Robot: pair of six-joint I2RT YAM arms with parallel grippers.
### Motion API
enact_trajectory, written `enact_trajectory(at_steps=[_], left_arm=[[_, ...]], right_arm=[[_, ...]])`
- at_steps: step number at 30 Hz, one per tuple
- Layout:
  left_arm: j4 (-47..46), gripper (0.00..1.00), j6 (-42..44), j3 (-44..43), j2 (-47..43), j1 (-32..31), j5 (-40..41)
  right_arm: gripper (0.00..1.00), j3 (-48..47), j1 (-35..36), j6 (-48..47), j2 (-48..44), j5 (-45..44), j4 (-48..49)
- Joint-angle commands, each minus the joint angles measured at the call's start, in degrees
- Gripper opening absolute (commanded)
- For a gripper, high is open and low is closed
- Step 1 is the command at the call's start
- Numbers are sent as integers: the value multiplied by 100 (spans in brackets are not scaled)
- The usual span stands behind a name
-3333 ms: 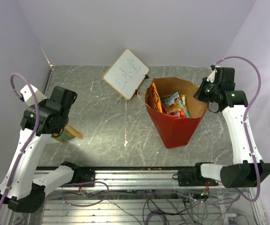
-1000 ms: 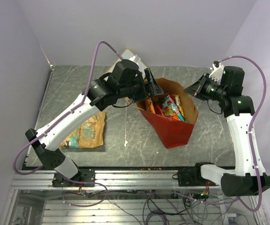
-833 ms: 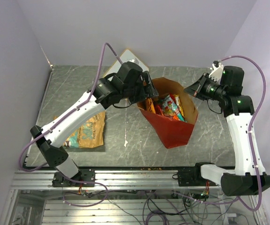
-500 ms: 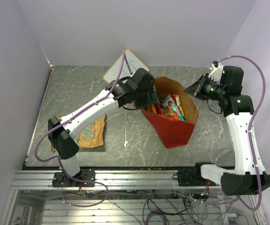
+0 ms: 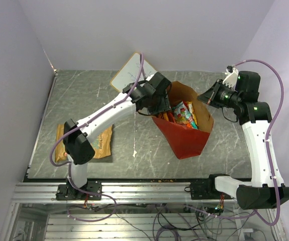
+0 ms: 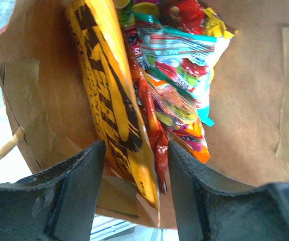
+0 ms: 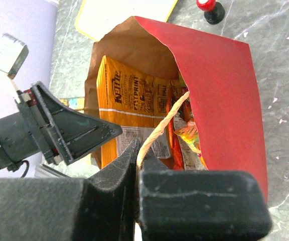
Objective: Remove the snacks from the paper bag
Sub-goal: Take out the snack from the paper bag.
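While the right gripper is holding on at the right rim of the red paper bag in the overhead view, the left gripper is dipping into the bag's mouth at centre frame. Half a second ago it was hanging at the left rim. Three seconds back it was over the tan packet, which is now lying alone on the table at lower left. The snacks are sitting inside the bag, lower right of the whiteboard.

In the left wrist view, the jaws are standing wide, one finger on each side of the yellow packet, not yet closed on it. A teal packet is leaning just right of it.

In the right wrist view, the jaws are clamping shut on the twisted handle at lower centre. A red-capped object is standing at the top edge.
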State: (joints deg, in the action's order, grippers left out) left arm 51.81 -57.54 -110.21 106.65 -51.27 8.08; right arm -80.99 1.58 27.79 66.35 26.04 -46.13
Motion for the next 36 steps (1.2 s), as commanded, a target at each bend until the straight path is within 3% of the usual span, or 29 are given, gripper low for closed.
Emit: enact_trajectory(at_steps=[1, 5, 11, 12, 16, 23, 30, 36], left_arm=[[481, 60, -229, -419, 430, -31, 252], [705, 45, -263, -606, 643, -102, 449], [753, 9, -266, -629, 606, -185, 518], [753, 7, -284, -643, 566, -192, 501], [470, 7, -204, -733, 266, -180, 142], [-1613, 7, -506, 23, -524, -59, -1211], [-2653, 7, -786, -443, -573, 303, -2692], [-3384, 7, -730, -553, -1164, 494, -3073]], right_arm=[[0, -110, 17, -185, -31, -27, -89], [0, -92, 17, -255, -31, -27, -122], [0, -63, 17, -367, 5, 37, -191], [0, -39, 17, -372, -11, 22, -180], [0, 25, 17, -343, -47, -22, -187], [0, 236, 17, -177, -115, 150, -118], [0, 65, 17, -173, -66, 22, -224], [0, -63, 17, -252, -23, -74, -325]])
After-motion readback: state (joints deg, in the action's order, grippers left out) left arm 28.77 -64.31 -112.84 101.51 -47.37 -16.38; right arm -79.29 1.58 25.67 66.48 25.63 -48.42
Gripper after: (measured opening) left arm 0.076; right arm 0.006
